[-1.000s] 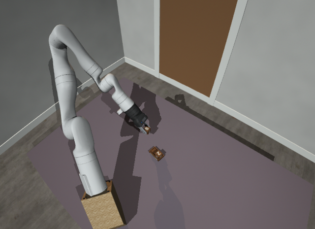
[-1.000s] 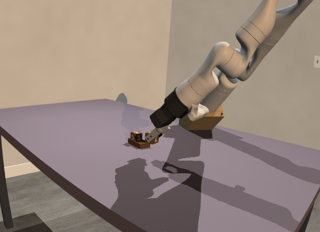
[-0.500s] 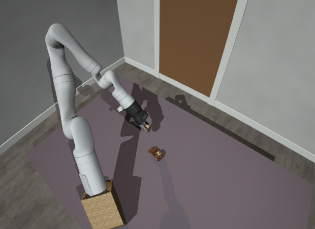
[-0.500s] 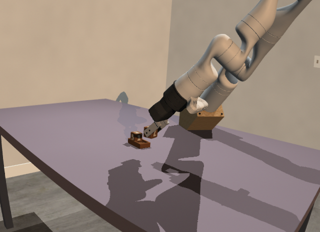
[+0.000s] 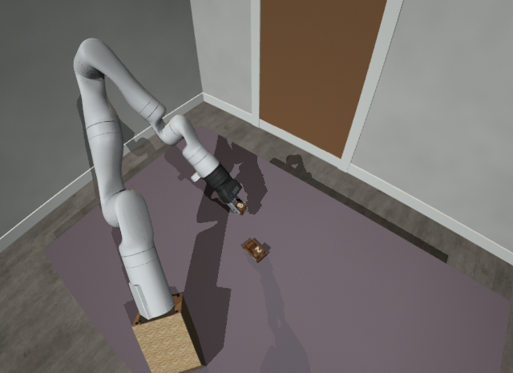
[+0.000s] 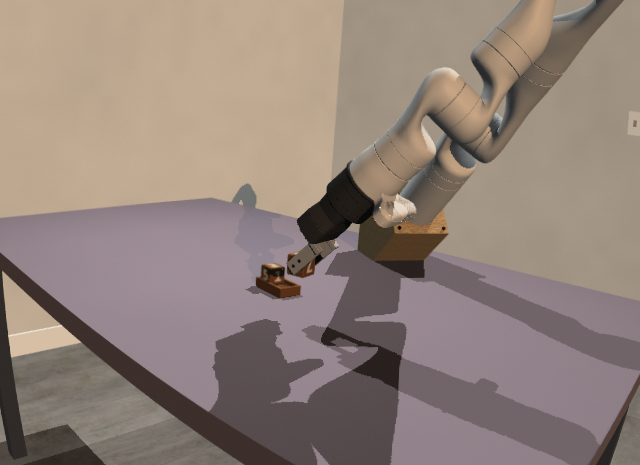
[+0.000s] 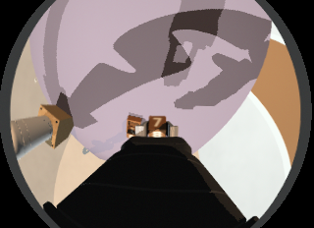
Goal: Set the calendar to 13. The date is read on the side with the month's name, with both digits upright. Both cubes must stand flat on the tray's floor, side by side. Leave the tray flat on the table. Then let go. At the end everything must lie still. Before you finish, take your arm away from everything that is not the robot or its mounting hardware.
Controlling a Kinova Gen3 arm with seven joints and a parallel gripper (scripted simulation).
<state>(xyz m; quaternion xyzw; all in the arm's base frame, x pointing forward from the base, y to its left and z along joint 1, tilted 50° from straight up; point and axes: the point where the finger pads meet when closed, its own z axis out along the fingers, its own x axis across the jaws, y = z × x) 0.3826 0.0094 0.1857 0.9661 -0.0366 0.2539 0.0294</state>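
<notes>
— Near the middle of the desk (image 5: 373, 286), what have you got?

— My pincer (image 5: 239, 208) is partly closed on one cube (image 5: 240, 204), held off the surface. The top view shows a white 8 on its upper face; the exterior view shows only my grey finger (image 6: 301, 259) across the cube (image 6: 303, 264).

— And the tray?

— The tray (image 5: 256, 249) lies flat just beside my pincer, not touching it. The other cube (image 5: 258, 249) stands in it with a 2 upward from above; the exterior view puts that cube (image 6: 272, 272) at the tray's left end, the right half unfilled.

— The wrist view?

— Both cubes (image 7: 152, 126) are small past my dark palm; a white 7 is clear on one.

— Room to move?

— Broad purple desk to the right and near side; edges lie well apart from the tray. My wooden pedestal (image 5: 182, 352) stands far off.
</notes>
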